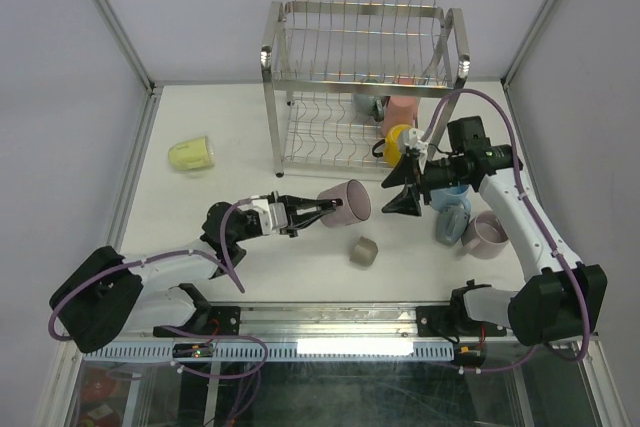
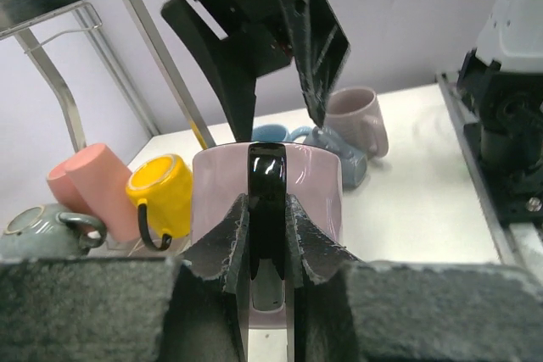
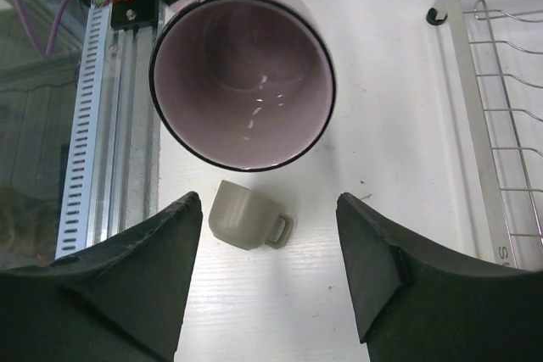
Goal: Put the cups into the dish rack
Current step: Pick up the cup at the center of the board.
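While the mauve mug (image 1: pixel 345 202) is held sideways above mid-table, the left end effector (image 1: pixel 312 210) is clamped on its dark handle. From the right, the right end effector (image 1: pixel 401 193) faces the mug's mouth, fingers apart. A small beige cup (image 1: pixel 363 252) rests on the table (image 1: pixel 250 147) just nearer. Farther back stands the dish rack (image 1: pixel 360 82), a pink cup (image 1: pixel 400 110) on its lower tier.

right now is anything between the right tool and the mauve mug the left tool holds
Nothing visible. The open right tool faces the mauve mug mouth on, only air between. The left tool grips the handle on the other side; the small beige cup lies on the table, off that line.
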You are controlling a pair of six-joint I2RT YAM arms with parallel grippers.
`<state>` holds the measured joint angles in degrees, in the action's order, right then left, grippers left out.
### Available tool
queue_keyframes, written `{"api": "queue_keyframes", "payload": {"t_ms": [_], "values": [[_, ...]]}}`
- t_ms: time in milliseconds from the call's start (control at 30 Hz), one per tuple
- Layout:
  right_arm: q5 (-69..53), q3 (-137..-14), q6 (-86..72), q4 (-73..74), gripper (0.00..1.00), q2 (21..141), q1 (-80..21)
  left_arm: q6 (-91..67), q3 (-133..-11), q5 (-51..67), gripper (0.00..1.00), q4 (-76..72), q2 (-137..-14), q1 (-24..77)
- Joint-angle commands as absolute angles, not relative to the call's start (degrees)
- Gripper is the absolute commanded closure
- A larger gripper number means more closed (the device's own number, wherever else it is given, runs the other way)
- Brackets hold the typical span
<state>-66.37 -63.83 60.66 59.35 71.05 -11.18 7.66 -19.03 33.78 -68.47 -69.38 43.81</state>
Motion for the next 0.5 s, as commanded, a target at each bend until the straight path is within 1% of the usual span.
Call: {"api": "queue_keyframes", "payload": {"t_ms": [0,67,167,467], "values": [[-66.5,-64.4,41.6,48.1,0.33,70.2,-10.6,19.8,-22.7,35.4,1.00,-59.6,-63.4,43.8],[-67.1,-64.3,38.0,45.9,0.33,69.9,-10.5,22.6,-24.0,36.3,1.00,-54.8,-61.8,43.8],[-67.4,-63.3,32.3,42.1,0.33,69.2,-10.5,25.5,-25.2,37.8,1.00,-51.8,-60.2,43.8],[-66.0,-56.5,14.4,27.0,0.32,68.4,-10.5,26.7,-27.9,42.8,1.00,-51.2,-60.0,43.8]]}}
